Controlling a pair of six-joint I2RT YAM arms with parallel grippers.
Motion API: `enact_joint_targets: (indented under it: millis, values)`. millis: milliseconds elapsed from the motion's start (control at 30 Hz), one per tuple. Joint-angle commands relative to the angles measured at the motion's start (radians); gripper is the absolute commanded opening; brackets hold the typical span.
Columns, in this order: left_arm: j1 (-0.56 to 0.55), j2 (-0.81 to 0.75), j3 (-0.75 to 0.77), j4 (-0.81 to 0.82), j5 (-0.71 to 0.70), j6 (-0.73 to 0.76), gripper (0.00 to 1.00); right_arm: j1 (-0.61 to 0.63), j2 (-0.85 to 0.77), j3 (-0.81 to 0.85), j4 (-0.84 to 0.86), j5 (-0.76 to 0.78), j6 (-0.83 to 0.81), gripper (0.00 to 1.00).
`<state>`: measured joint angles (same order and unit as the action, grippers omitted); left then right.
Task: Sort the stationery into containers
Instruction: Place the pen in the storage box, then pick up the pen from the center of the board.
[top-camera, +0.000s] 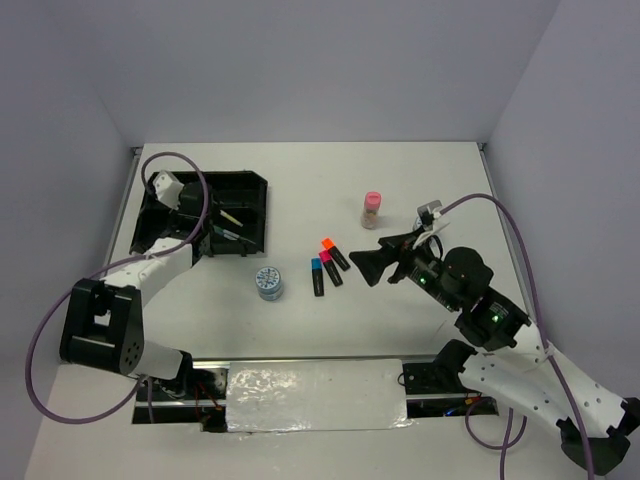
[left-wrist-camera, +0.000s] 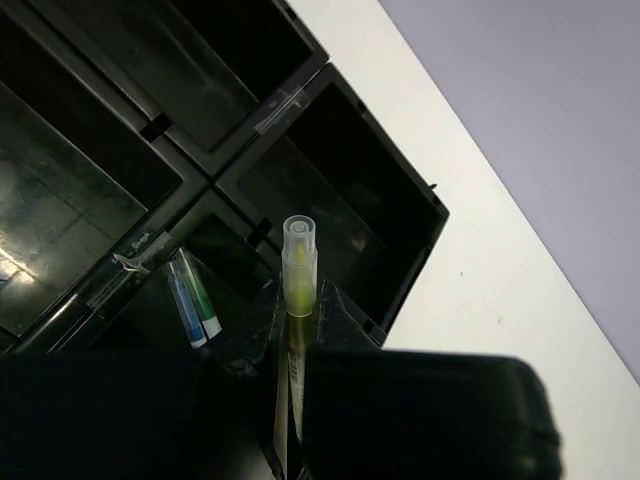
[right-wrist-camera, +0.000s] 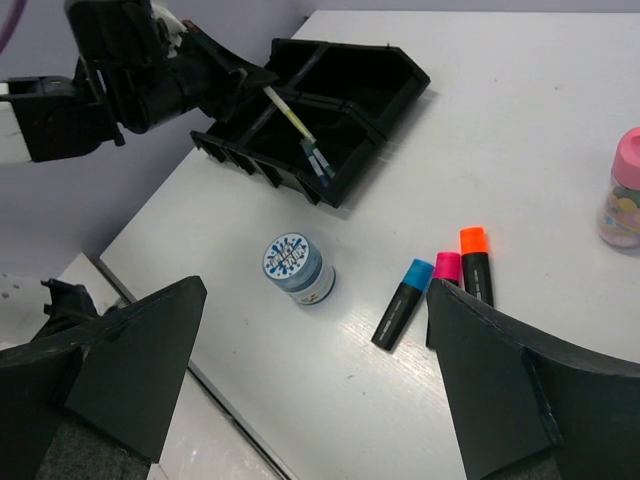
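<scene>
The black tray (top-camera: 247, 186) sits at the table's far left. My left gripper (top-camera: 208, 224) hovers over it, shut on a thin yellow-green pen (left-wrist-camera: 297, 262) that points out past the fingertips above a compartment (left-wrist-camera: 370, 190). A blue pen and a green pen (left-wrist-camera: 195, 298) lie in a compartment beside it. My right gripper (top-camera: 364, 266) stands open above the table with nothing between its fingers. To its left are a round blue-white tin (right-wrist-camera: 295, 266) and three black markers, blue-capped (right-wrist-camera: 403, 303), pink-capped (right-wrist-camera: 446, 268) and orange-capped (right-wrist-camera: 475, 262). A pink-capped bottle (top-camera: 372, 210) stands upright further back.
The white table (top-camera: 430, 180) ends at grey walls behind and at both sides. A silvery strip (top-camera: 315, 395) covers the near edge between the two arm bases. Purple cables (top-camera: 205, 190) loop off each arm, one arching over the tray.
</scene>
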<state>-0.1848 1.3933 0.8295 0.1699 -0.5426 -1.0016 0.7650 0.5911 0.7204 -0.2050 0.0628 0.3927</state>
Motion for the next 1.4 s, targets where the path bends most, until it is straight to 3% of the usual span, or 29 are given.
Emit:
enact_joint_targets:
  millis: [0,100,267,333,467,600,767,800,900,1000,1233,1367]
  values:
    - [0.011,0.039,-0.027,0.161,0.035,-0.068,0.07,-0.003,-0.010,-0.009,0.021,-0.024,-0.017,1.00]
    - [0.011,0.078,-0.043,0.149,0.053,-0.100,0.17,-0.004,0.012,-0.015,0.029,-0.035,-0.018,1.00]
    - [0.013,0.059,-0.050,0.135,0.081,-0.108,0.63,-0.001,0.101,-0.007,-0.002,-0.023,-0.026,1.00]
    - [0.016,0.036,-0.029,0.087,0.105,-0.097,0.71,-0.006,0.174,0.019,-0.037,-0.004,-0.028,1.00]
    - [0.015,-0.049,-0.003,0.016,0.144,-0.103,0.99,-0.021,0.311,0.068,-0.091,0.020,-0.032,1.00]
    - [0.015,-0.148,0.126,-0.189,0.217,-0.021,0.99,-0.072,0.544,0.161,-0.180,0.057,-0.066,1.00]
    - [0.015,-0.177,0.367,-0.550,0.485,0.251,0.99,-0.119,0.795,0.290,-0.223,0.080,-0.153,0.83]
    - [0.015,-0.212,0.365,-0.569,0.530,0.289,0.99,-0.122,0.831,0.309,-0.227,0.072,-0.166,0.75]
    - [0.016,-0.307,0.310,-0.612,0.668,0.421,0.99,-0.121,0.955,0.398,-0.244,0.052,-0.219,0.65]
    - [0.013,-0.410,0.226,-0.624,0.774,0.535,0.99,-0.124,1.050,0.456,-0.244,0.048,-0.245,0.60]
    - [0.016,-0.559,0.047,-0.675,0.650,0.629,0.99,-0.124,1.203,0.519,-0.247,0.045,-0.259,0.56]
    - [0.013,-0.560,0.043,-0.678,0.668,0.627,0.99,-0.128,1.253,0.507,-0.231,0.034,-0.256,0.53]
